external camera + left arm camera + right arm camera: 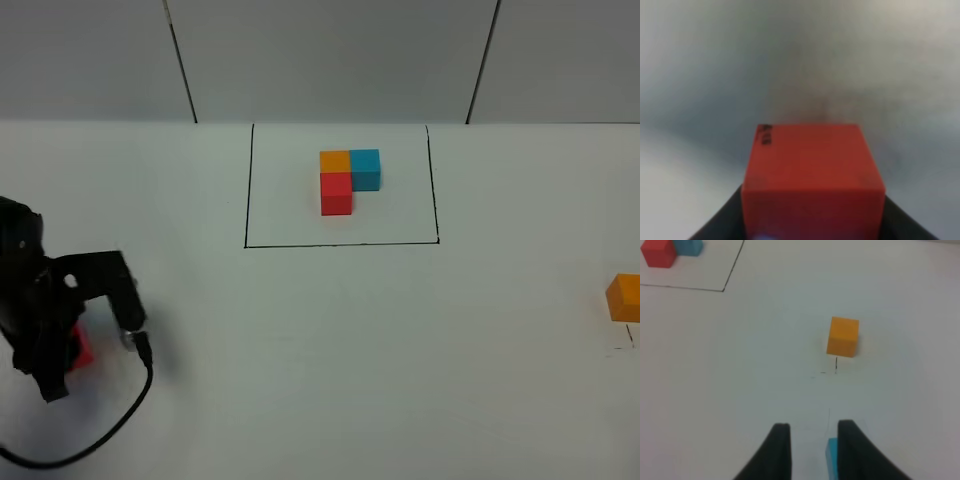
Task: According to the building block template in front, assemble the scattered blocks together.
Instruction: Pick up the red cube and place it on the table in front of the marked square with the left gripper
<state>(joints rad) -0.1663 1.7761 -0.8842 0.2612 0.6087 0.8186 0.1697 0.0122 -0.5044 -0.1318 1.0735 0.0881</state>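
Note:
The building block template [340, 243] is a black-outlined square at the back middle, with orange [334, 160], blue [365, 168] and red [336, 193] cubes joined in an L. My left gripper [72, 352] at the left edge is shut on the loose red cube [812, 170], which shows partly under the arm [83, 347]. The loose orange cube [625, 297] sits at the right edge and shows ahead in the right wrist view [843, 336]. My right gripper [814, 432] is narrowly open and empty. A sliver of the loose blue cube [831, 456] shows beside one finger.
A black cable [120, 420] loops from the left arm over the table. Small pencil marks [835, 365] lie by the orange cube. A corner of the template outline [725, 286] and its red cube [659, 252] show in the right wrist view.

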